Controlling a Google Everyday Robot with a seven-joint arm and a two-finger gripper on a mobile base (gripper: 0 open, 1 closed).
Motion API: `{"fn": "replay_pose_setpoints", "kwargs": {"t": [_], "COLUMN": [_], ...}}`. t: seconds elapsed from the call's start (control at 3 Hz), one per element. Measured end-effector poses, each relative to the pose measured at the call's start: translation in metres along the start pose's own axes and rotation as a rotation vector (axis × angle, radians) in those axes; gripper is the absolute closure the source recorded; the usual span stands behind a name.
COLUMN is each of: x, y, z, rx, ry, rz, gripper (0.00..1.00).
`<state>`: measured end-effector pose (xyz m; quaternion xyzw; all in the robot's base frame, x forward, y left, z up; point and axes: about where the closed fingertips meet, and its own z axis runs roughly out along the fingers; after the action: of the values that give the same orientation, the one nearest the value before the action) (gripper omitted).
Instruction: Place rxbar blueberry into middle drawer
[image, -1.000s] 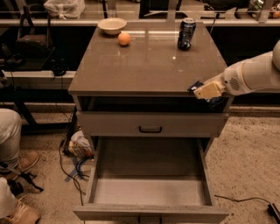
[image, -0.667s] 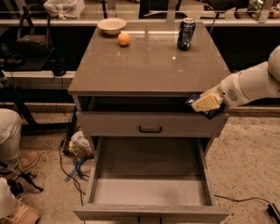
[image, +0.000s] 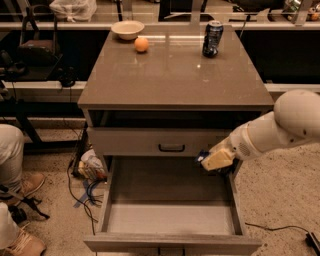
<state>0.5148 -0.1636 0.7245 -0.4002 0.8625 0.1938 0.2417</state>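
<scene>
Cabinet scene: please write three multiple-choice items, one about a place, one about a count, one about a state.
1. Where is the gripper? A) over the open drawer's right rear corner B) inside a sink C) on a shelf
2. How many things stand on the cabinet top? A) one B) three C) five
3. The upper drawer is: A) shut B) pulled halfway C) removed
Answers: 1 A, it hangs there holding the snack bar; 2 B, bowl, orange, can; 3 A, its front sits flush.
</scene>
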Motion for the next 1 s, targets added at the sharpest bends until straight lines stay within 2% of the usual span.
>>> {"fn": "replay_pose_setpoints", "kwargs": {"t": [0.33, 0.67, 1.0], "x": [0.014, 0.017, 0.026], "y": [0.012, 0.013, 0.018], "z": [0.013, 0.020, 0.046], "rx": [-0.028, -0.036, -0.063], "ry": [0.027, 0.031, 0.045], "rz": [0.007, 0.017, 0.051], "gripper": [1.00, 1.00, 1.00]}}
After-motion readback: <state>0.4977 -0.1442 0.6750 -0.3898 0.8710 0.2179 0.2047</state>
